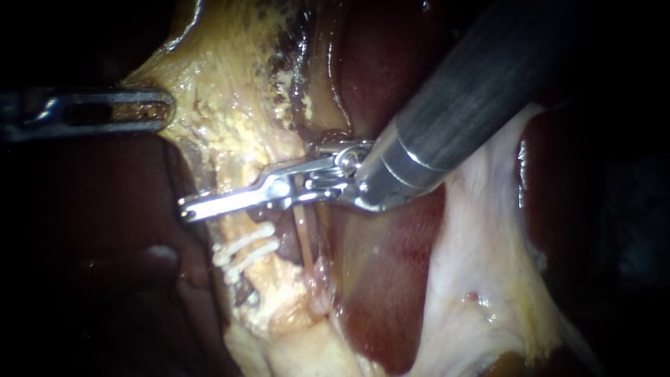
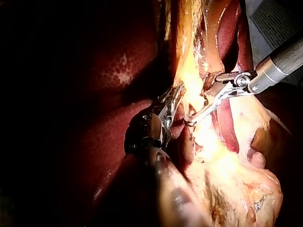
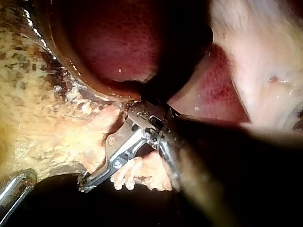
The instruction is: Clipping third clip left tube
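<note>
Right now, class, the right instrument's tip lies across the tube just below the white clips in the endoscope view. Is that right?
Not quite: the right instrument has its tip across the tube just above the white clips, not below them. The endoscope view shows it.

Endoscope sits close, facing the tissue (image 1: 237, 105). Wrist cameras look along the left instrument (image 2: 171, 100) and right instrument (image 3: 85, 182). All views share the latter.

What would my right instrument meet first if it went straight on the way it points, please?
Probably the liver beyond the tube: the right instrument lies across the tube, its tip pointing at that dark surface. Depth is unclear, so it might pass above it.
</note>
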Controlling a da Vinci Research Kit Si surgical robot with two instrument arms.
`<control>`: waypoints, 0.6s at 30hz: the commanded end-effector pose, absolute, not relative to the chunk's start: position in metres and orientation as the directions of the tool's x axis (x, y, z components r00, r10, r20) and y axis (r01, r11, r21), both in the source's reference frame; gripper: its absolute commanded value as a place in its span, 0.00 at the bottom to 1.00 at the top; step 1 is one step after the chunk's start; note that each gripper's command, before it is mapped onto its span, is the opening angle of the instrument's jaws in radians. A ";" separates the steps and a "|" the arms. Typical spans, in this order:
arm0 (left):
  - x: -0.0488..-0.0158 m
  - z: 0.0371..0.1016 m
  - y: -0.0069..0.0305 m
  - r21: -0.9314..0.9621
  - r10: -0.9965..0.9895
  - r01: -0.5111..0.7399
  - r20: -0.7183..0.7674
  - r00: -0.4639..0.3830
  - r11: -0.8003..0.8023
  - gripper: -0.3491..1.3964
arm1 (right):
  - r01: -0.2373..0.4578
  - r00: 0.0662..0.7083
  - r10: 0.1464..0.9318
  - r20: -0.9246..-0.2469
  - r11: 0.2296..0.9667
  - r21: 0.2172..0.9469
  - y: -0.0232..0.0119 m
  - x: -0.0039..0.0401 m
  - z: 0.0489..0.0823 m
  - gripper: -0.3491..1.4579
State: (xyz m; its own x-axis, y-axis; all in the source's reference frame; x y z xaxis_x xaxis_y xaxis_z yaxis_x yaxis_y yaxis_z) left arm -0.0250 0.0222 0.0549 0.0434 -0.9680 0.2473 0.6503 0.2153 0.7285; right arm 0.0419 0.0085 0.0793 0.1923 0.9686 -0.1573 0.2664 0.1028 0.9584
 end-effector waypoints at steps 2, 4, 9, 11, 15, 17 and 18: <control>-0.0250 0.0549 0.0222 0.728 -0.968 0.650 0.247 0.043 0.215 0.00 | 0.274 0.200 0.966 -0.162 0.104 0.956 0.0083 0.0418 0.0795 0.00; -0.0250 0.0549 0.0222 0.728 -0.968 0.650 0.247 0.043 0.215 0.00 | 0.286 0.216 0.962 -0.168 0.102 0.953 0.0078 0.0418 0.0793 0.00; -0.0250 0.0549 0.0222 0.728 -0.968 0.650 0.247 0.043 0.215 0.00 | 0.310 0.241 0.954 -0.176 0.096 0.946 0.0067 0.0424 0.0780 0.00; -0.0250 0.0549 0.0222 0.728 -0.968 0.650 0.247 0.043 0.215 0.00 | 0.313 0.244 0.953 -0.177 0.095 0.945 0.0066 0.0425 0.0778 0.00; -0.0250 0.0549 0.0222 0.728 -0.968 0.650 0.247 0.043 0.215 0.00 | 0.312 0.244 0.954 -0.177 0.096 0.945 0.0066 0.0424 0.0779 0.00; -0.0250 0.0549 0.0222 0.728 -0.968 0.650 0.247 0.043 0.215 0.00 | 0.311 0.243 0.954 -0.177 0.096 0.946 0.0067 0.0423 0.0781 0.00; -0.0250 0.0549 0.0222 0.728 -0.968 0.650 0.247 0.043 0.215 0.00 | 0.310 0.243 0.954 -0.177 0.096 0.946 0.0068 0.0423 0.0782 0.00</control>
